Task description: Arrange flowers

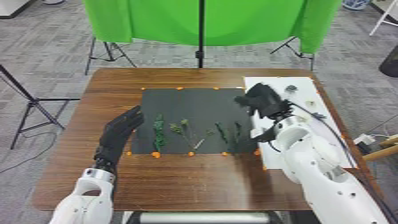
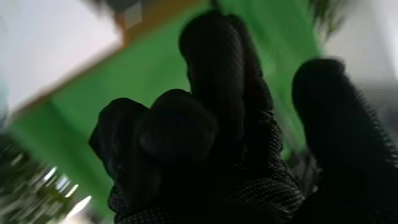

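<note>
Over the border between the black mat (image 1: 204,102) and the white board (image 1: 279,83) is my right hand (image 1: 264,101) in the head view. In the right wrist view that hand (image 2: 213,135) is only slightly open, its thumb apart from the longer fingers, with green backdrop visible between them. My left hand (image 1: 127,121) is open beside the mat's left edge. Several green stems lie on the mat: a leafy one (image 1: 159,132) at the left, thin sprigs (image 1: 187,131) in the middle, more greenery (image 1: 222,132) toward the right. Small dark tufts (image 1: 290,89) and a pale one (image 1: 310,104) rest on the board.
The brown wooden table (image 1: 178,187) surrounds the mat, with small orange markers (image 1: 156,155) along the mat's edges. A green backdrop (image 1: 151,22) hangs behind the table on stands. Dark cables run along my right arm over the board.
</note>
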`<action>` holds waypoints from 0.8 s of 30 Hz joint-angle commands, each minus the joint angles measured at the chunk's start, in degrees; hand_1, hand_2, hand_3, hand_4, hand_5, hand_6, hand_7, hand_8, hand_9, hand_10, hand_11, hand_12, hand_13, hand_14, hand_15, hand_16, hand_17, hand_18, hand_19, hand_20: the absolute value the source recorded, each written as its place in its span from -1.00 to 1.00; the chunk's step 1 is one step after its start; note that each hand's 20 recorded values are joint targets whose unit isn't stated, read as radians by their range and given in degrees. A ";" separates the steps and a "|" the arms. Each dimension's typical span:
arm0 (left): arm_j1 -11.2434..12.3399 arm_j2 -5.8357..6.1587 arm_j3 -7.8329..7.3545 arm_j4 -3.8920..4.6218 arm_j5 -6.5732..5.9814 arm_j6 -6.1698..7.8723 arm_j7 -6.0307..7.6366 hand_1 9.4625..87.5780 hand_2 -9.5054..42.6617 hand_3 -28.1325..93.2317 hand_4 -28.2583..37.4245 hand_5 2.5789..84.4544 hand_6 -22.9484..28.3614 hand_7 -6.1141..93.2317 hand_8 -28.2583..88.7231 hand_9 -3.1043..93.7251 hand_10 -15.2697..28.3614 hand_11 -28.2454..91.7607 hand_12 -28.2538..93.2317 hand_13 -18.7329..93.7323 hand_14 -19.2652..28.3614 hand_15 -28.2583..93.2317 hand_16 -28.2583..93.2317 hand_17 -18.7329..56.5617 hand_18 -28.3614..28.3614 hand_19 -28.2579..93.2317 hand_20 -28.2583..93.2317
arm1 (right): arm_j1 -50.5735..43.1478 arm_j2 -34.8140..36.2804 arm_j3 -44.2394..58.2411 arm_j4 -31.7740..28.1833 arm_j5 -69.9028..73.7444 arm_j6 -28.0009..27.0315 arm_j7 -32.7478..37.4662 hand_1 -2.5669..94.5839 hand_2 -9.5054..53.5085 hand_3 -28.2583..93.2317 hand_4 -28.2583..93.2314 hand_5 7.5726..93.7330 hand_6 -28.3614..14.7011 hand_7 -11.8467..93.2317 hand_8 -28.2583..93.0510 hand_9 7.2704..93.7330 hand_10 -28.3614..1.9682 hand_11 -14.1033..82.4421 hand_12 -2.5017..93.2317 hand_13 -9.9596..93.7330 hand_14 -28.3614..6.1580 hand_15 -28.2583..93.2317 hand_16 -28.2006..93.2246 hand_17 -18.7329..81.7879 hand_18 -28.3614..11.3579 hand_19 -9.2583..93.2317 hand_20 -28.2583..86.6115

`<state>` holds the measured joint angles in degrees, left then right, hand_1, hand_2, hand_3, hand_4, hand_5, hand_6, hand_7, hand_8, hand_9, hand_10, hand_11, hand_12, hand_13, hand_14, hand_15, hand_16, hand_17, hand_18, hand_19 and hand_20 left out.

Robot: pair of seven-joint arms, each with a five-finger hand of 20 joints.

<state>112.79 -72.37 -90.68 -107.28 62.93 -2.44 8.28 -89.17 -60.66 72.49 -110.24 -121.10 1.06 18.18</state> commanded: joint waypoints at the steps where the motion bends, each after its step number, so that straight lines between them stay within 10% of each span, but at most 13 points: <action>1: 1.40 -1.07 1.18 1.37 0.29 -0.52 -0.19 -0.70 -0.89 0.57 -0.74 -0.03 0.01 -0.75 -0.60 -0.08 0.19 -0.39 -0.28 -0.11 0.42 -0.40 -0.46 -0.44 0.40 -0.52 -0.25 | -0.14 4.46 8.14 -0.33 -14.46 -10.31 2.49 -0.11 -0.75 0.38 -0.73 0.33 0.30 -0.43 -0.51 0.55 -0.11 -0.22 -0.41 0.71 0.20 0.59 0.05 0.51 -0.32 1.00 0.58; 10: 0.85 -1.40 1.40 1.61 0.35 -0.50 -0.20 -0.69 -0.89 0.56 -0.74 -0.03 0.01 -0.75 -0.60 -0.08 0.19 -0.39 -0.28 -0.11 0.42 -0.40 -0.46 -0.44 0.40 -0.52 -0.25 | 1.68 3.56 8.51 6.19 -20.91 -21.72 2.80 -0.15 -1.00 0.43 -0.74 0.15 0.38 -0.53 -0.65 0.41 -0.25 -0.35 -0.45 0.70 0.18 0.60 0.03 0.51 -0.34 1.00 0.58; 24: 1.66 -1.39 1.43 1.23 -0.12 1.50 1.32 -0.69 -0.90 0.57 -0.74 -0.03 0.00 -0.75 -0.60 -0.08 0.19 -0.39 -0.28 -0.11 0.42 -0.40 -0.46 -0.44 0.40 -0.52 -0.25 | -1.16 1.01 6.95 13.96 -27.06 -13.04 0.17 -0.02 -1.00 0.48 -0.82 0.27 0.41 -0.50 -0.67 0.62 -0.10 -0.31 -0.48 0.84 0.42 0.55 0.01 0.61 -0.21 1.00 0.56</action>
<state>112.57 -72.50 -90.53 -107.23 63.00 -2.44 8.49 -87.55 -58.56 80.30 -98.98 -146.29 -18.30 19.97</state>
